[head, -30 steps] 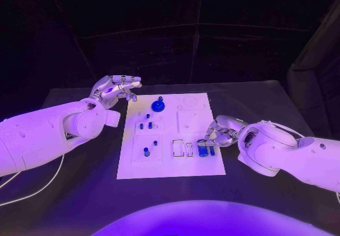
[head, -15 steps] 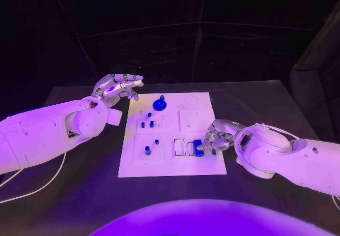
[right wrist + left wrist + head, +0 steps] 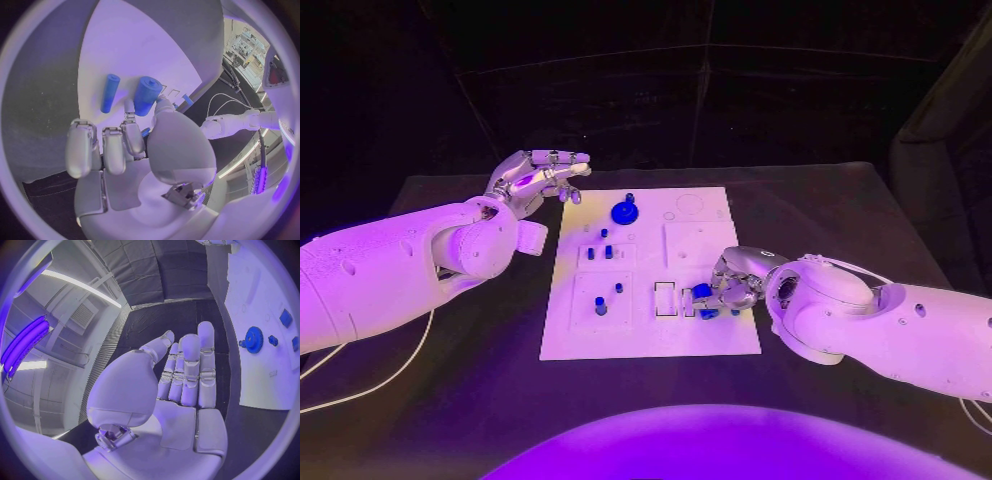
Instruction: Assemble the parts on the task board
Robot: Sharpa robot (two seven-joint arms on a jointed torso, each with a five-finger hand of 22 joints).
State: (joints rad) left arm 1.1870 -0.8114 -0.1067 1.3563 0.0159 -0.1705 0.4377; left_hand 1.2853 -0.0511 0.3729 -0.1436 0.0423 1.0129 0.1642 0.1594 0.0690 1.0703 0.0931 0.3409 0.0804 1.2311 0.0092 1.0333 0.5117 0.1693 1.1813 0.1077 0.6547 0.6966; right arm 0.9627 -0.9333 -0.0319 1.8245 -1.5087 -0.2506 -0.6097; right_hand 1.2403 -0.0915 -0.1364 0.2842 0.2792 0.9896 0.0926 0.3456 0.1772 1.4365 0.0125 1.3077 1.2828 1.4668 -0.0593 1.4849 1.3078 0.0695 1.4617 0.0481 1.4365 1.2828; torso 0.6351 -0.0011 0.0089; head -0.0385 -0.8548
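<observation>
Right robot hand (image 3: pixel 728 288) pinching thick blue cylinder (image 3: pixel 146 95) on task board (image 3: pixel 704 335); keep upright, lift slowly. Left robot hand (image 3: pixel 538 178) released.

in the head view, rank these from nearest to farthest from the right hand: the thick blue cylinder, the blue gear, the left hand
1. thick blue cylinder: right at the right hand, by its fingertips, near the task board's right edge.
2. blue gear: up the board, toward its far end, left of centre.
3. left hand: off the board, beyond its far left corner, holding nothing.
</observation>
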